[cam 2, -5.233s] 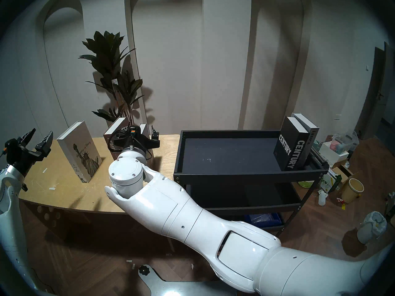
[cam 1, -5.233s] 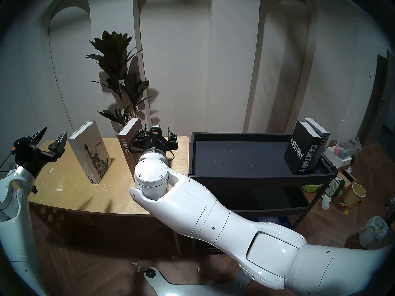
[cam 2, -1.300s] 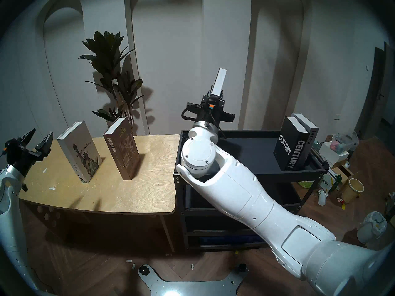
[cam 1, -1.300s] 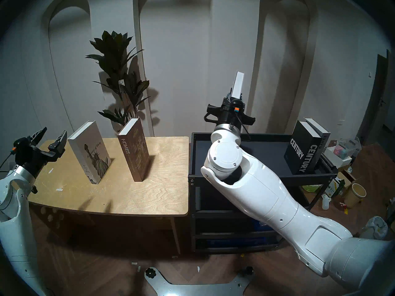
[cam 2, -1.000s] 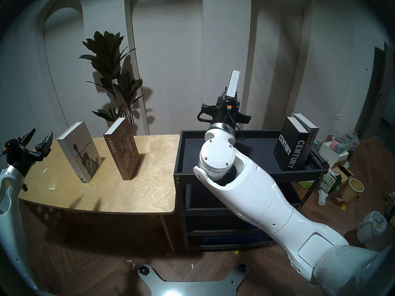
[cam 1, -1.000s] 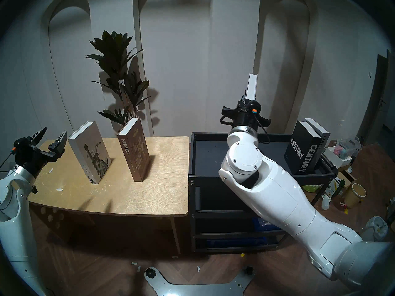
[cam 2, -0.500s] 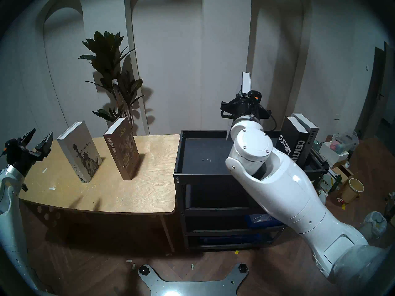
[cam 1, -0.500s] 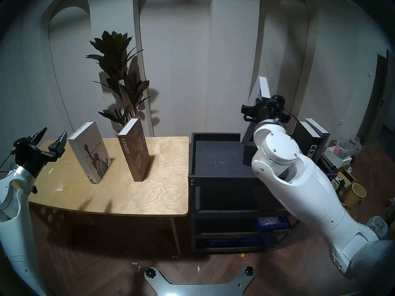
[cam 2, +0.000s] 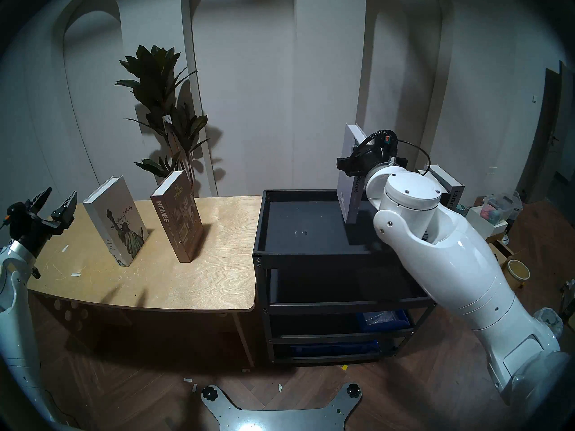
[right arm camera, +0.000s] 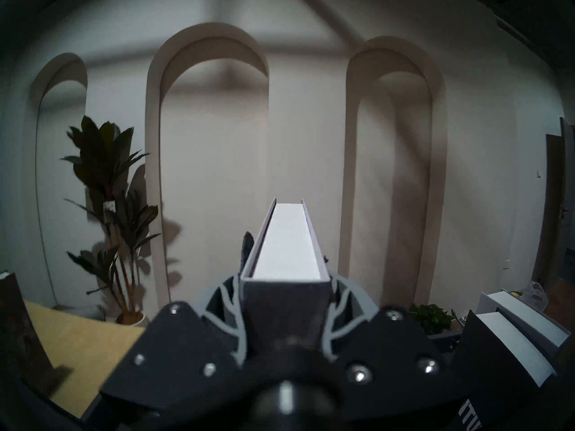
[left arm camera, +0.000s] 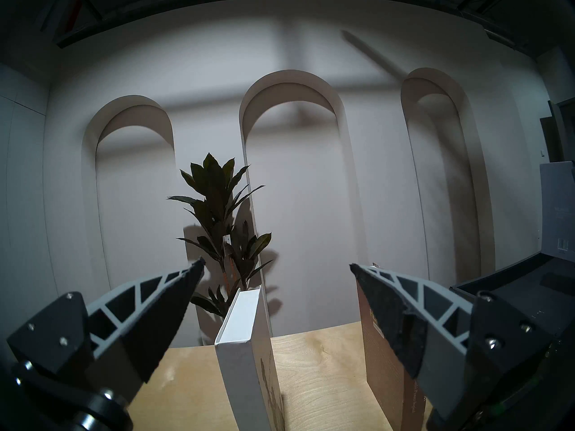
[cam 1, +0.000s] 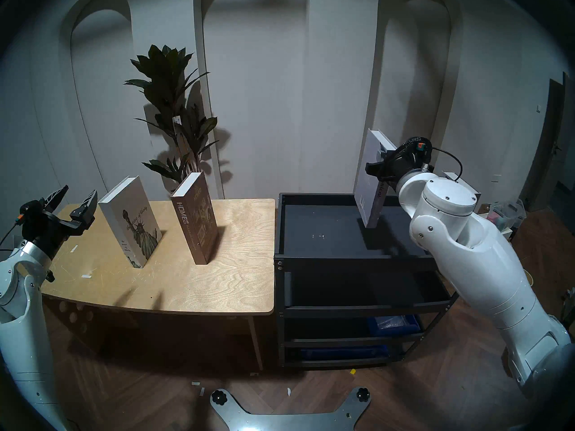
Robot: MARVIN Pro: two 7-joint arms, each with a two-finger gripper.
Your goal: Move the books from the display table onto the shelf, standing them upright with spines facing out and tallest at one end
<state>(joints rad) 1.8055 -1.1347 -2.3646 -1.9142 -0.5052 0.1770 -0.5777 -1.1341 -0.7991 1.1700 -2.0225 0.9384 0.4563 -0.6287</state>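
grey book (cam 1: 371, 184) with "discontent" down its spine hangs upright above the black shelf (cam 1: 314, 259), its lower corner over the top tray and seemingly not touching it. right gripper (right arm camera: 284, 271) is clamped on the book near its top, one finger (right arm camera: 247, 253) pressed on each cover, the white page edge running away between them in the wrist view. just right of that gripper, largely hidden behind the arm in the head views, stand the black book (right arm camera: 497, 352) and the grey "ianra" book (cam 2: 451, 184) at the tray's right end. well to its left, on the display table (cam 1: 217, 284), the brown "homes" book (cam 1: 196, 222) and the white statue of liberty book (cam 1: 132, 222) stand upright. left gripper (cam 1: 72, 203) hangs by the table's far left edge, jaws spread wide and holding nothing, the liberty book just ahead of it.
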